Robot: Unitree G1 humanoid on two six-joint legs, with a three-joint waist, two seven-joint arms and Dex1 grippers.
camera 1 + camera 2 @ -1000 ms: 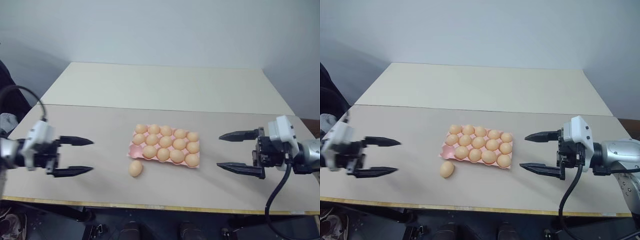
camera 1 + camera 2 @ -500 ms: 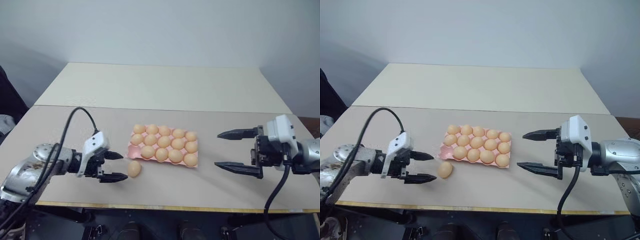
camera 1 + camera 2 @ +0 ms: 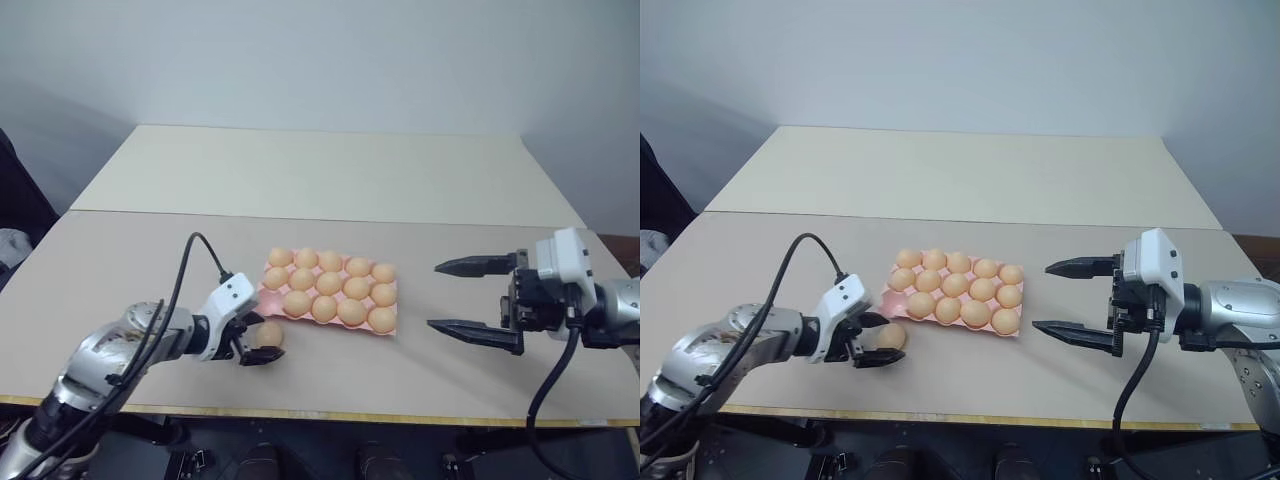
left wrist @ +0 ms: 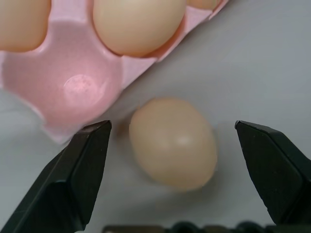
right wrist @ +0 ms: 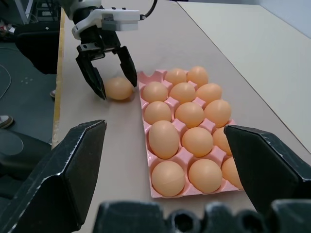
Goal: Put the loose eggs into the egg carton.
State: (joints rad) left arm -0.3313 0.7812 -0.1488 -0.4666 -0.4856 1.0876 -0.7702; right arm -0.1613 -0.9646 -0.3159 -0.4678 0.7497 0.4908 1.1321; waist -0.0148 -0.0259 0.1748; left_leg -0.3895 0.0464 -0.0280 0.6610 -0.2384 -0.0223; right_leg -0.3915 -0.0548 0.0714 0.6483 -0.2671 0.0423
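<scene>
Here beige table (image 3: 330, 180), grey wall (image 3: 320, 60), dark floor (image 5: 29, 92)

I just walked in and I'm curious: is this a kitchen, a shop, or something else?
Probably a robot test room, not a kitchen: a plain beige worktable against a bare pale wall, holding just a pink moulded egg carton and one loose tan egg.
</scene>
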